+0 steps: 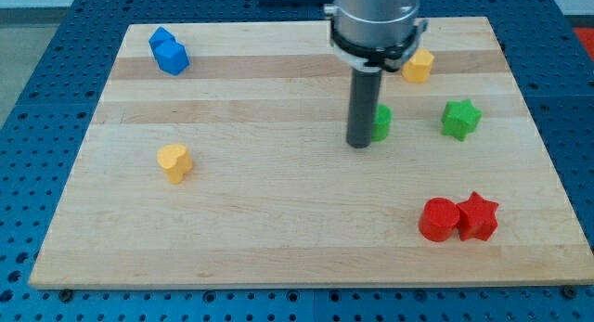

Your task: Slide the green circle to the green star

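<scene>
The green circle sits right of the board's middle, partly hidden behind my rod. My tip rests on the board against the circle's left side. The green star lies further to the view's right, at about the same height, with a gap of bare wood between it and the circle.
A yellow block sits just above the circle, near the arm's body. A blue block is at the top left. A yellow heart lies at the left. A red circle and a red star touch at the bottom right.
</scene>
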`<state>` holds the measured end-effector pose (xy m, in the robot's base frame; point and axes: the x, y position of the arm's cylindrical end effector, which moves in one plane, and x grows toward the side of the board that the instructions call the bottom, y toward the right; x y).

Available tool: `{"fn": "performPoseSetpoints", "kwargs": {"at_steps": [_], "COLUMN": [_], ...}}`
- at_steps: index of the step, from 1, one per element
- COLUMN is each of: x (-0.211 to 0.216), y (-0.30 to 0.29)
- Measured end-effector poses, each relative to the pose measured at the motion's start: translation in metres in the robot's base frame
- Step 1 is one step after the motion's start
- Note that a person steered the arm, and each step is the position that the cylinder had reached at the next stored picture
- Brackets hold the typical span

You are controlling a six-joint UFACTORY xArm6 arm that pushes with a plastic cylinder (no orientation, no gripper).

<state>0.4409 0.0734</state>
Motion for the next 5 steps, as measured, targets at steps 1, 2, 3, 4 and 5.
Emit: {"fn": "performPoseSetpoints", "kwargs": {"at_steps": [1,2,3,4,5], "x": [-0.006,-0.007,-0.018,-0.024,-0.025], "y": [0.000,-0.025,-0.027,-0.027,-0.027]}}
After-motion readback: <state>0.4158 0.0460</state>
